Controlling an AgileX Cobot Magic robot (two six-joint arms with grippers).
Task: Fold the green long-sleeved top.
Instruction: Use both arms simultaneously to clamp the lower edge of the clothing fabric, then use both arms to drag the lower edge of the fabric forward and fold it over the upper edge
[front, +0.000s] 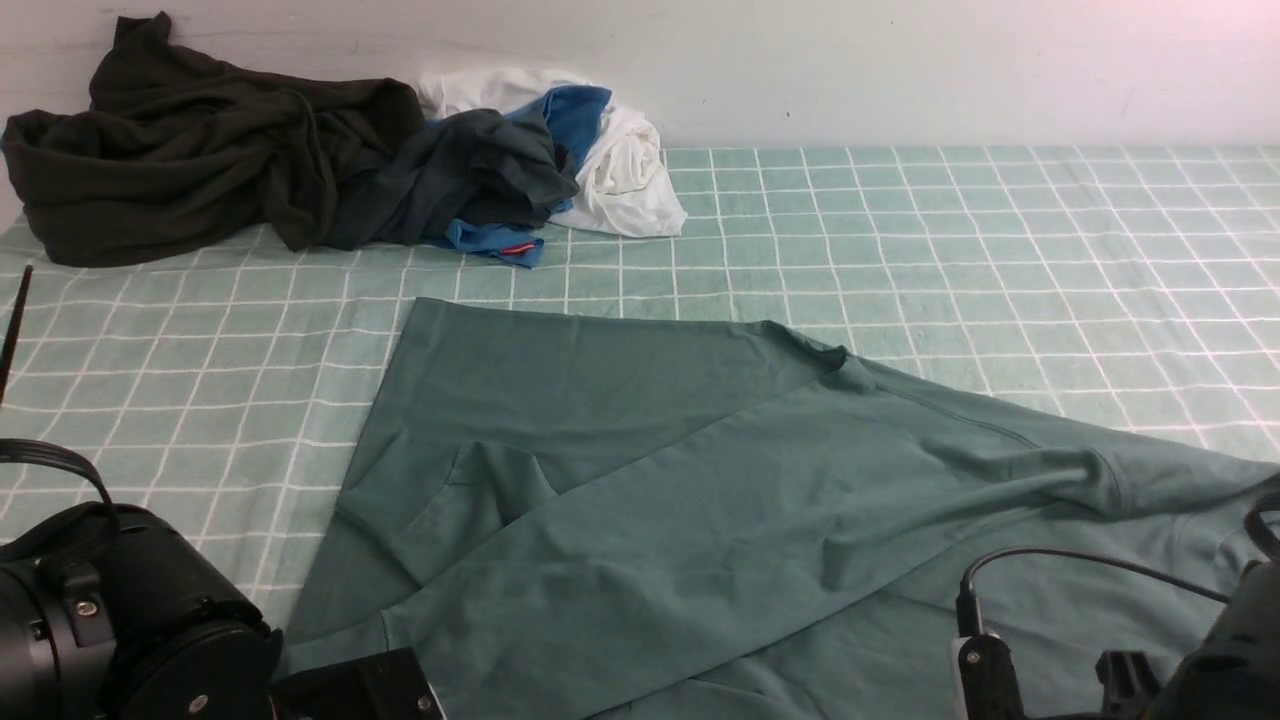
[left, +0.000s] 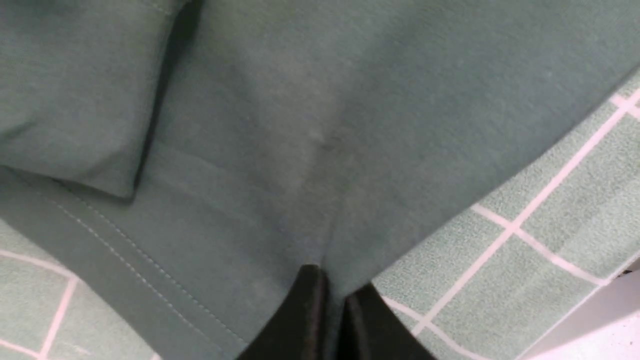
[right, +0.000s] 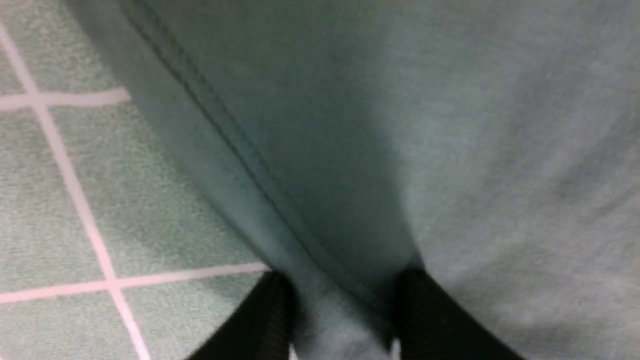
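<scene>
Black left tool (left: 337, 281) pinches the soft, matte green top (front: 700, 480).

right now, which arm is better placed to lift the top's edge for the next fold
Left, probably: the left pincer is pinched shut on the green long-sleeved fabric top near the hem; the right pincer straddles the hem with fingers apart.

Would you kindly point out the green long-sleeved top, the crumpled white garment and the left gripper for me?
green long-sleeved top (front: 650, 500), front view, middle of its body
crumpled white garment (front: 630, 180), front view, its bunched right side
left gripper (left: 334, 300), left wrist view, between its fingertips
</scene>
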